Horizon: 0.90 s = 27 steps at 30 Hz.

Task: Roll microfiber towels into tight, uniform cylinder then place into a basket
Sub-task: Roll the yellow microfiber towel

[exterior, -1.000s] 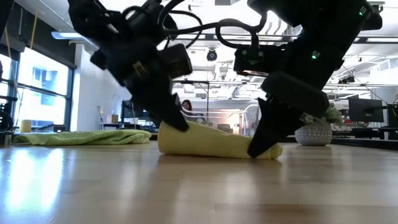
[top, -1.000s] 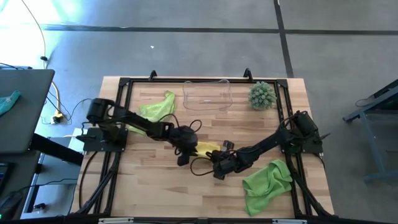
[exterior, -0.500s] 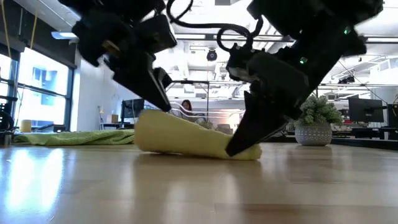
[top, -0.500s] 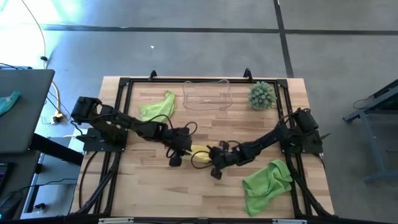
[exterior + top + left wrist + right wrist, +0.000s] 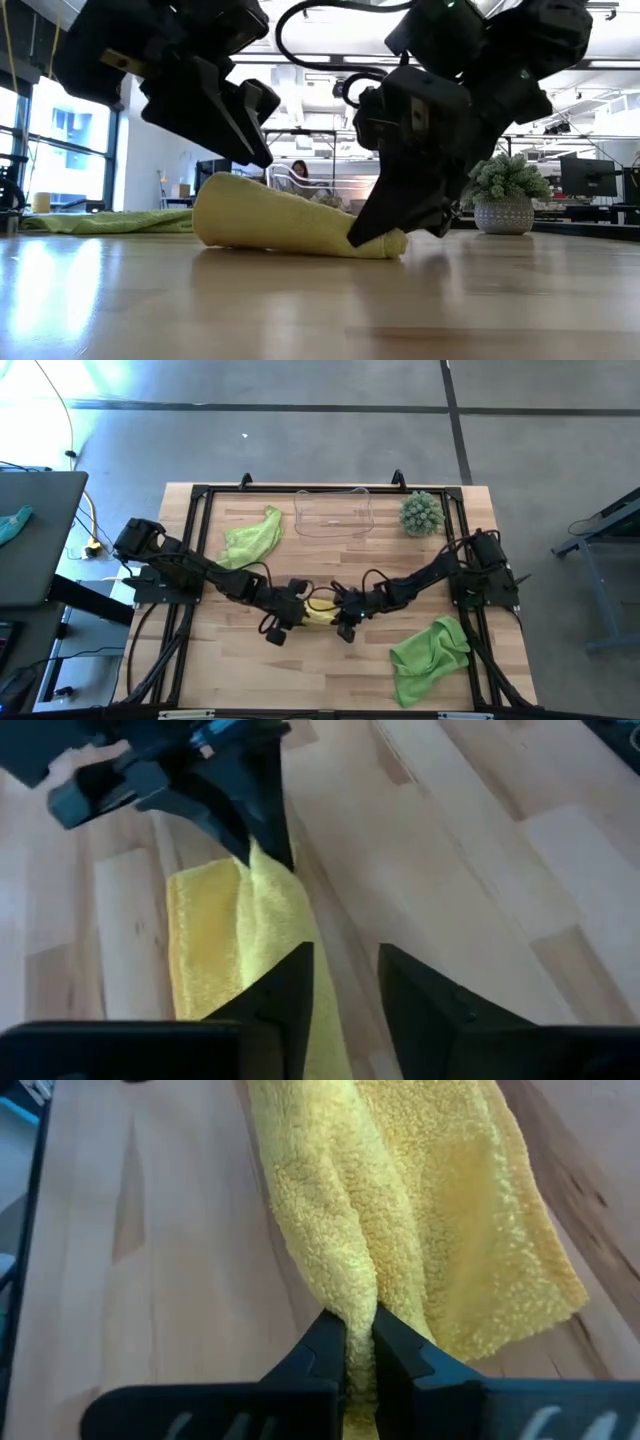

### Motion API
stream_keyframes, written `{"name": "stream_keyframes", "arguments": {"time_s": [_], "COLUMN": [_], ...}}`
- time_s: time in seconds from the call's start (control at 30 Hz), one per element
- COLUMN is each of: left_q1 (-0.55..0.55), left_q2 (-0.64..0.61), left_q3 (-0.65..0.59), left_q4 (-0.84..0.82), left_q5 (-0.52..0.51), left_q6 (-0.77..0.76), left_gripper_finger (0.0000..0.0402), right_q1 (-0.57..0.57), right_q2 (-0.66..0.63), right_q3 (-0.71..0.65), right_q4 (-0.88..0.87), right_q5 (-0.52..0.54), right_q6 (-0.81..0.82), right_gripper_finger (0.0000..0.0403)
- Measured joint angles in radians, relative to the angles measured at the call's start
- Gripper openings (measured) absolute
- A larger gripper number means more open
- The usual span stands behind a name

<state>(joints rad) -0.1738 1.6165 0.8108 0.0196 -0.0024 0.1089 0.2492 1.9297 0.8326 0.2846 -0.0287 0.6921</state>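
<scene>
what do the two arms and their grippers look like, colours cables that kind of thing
Both arms are matte black, built of jointed segments, each rising from a black base on a black frame along the table's side edges. Loose black cables loop beside the forearms. The left gripper and right gripper each have two dark, flat, wedge-shaped fingers. In the low view a small green light shows on the right arm.

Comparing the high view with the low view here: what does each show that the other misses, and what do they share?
Only the high view shows the crumpled green towel near the right arm's base.

Only the low view shows that the yellow towel is a tapered roll, thick at one end and thin at the other, with the right end effector pinching the thin end.

Both show the clear basket, the yellow towel, the other green towel, the spiky potted plant and the left end effector at the roll's other end.
</scene>
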Motion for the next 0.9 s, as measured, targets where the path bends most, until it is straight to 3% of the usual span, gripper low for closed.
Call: {"name": "stream_keyframes", "arguments": {"time_s": [0.17, 0.27, 0.4, 0.63, 0.9], "left_q1": [0.012, 0.024, 0.025, 0.025, 0.024], "left_q2": [0.030, 0.085, 0.144, 0.167, 0.169], "left_q3": [0.000, 0.000, 0.001, 0.002, 0.003], "left_q4": [0.011, 0.030, 0.030, 0.032, 0.017], "left_q5": [-0.061, -0.030, 0.043, 0.063, 0.038], "left_q6": [-0.002, -0.030, -0.104, -0.234, -0.279], "left_gripper_finger": [0.0138, 0.0144, 0.0141, 0.0116, 0.0078], "right_q1": [-0.012, -0.016, -0.026, -0.071, -0.117], "right_q2": [0.003, 0.003, 0.004, 0.005, -0.045], "right_q3": [-0.002, -0.002, -0.002, -0.001, 0.002], "right_q4": [0.024, 0.041, 0.050, 0.072, 0.016], "right_q5": [-0.035, -0.056, -0.071, -0.147, -0.264], "right_q6": [0.010, 0.017, 0.040, 0.022, -0.168], "right_gripper_finger": [0.0007, 0.0007, 0.0007, 0.0010, 0.0104]}}
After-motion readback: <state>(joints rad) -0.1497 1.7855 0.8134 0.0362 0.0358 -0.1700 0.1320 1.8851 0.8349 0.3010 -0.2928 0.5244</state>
